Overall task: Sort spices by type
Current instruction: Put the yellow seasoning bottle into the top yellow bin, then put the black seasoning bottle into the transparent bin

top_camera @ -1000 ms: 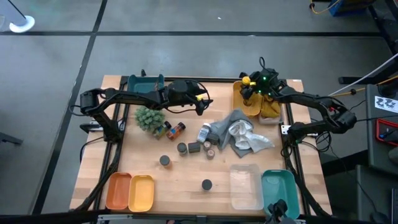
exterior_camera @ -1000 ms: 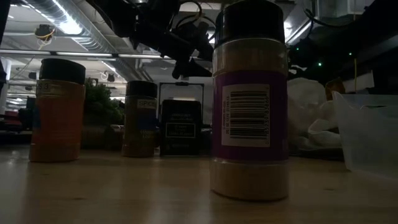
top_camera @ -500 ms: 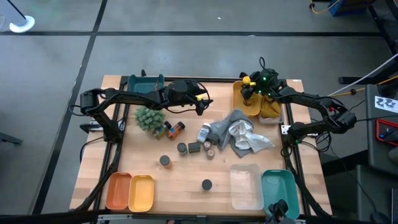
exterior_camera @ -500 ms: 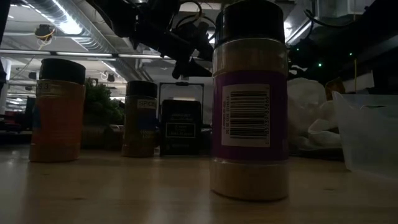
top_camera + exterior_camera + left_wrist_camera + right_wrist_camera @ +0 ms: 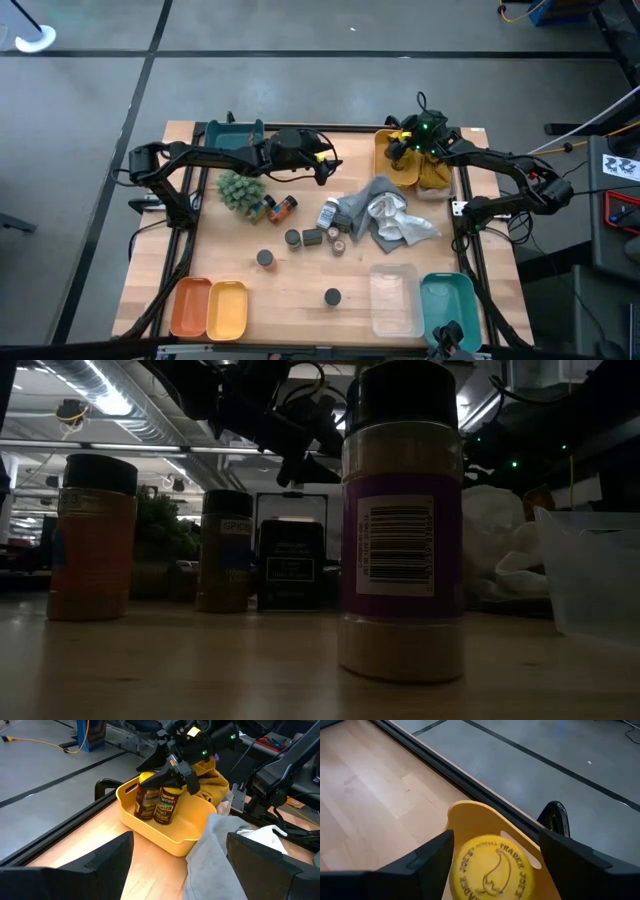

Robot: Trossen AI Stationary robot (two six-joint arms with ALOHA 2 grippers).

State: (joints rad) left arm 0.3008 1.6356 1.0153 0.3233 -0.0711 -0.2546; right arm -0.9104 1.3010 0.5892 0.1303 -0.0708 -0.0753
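Right jaws (image 5: 492,865) spread around round yellow-lidded jar (image 5: 491,869) in tray (image 5: 175,837)

A bushy green plant ball (image 5: 241,189) sat on the wooden table (image 5: 300,275) toward its far left part, and a crumpled grey cloth (image 5: 362,213) lay right of centre with a white cloth (image 5: 392,217) bunched against it. A yellow bin (image 5: 397,165) beside a mustard cloth (image 5: 435,172) stood at the far right corner and a teal tray (image 5: 232,134) at the far left. Along the near edge stood an orange tray (image 5: 189,305) touching a yellow tray (image 5: 228,308), then a clear container (image 5: 395,298) beside another teal bin (image 5: 447,303).
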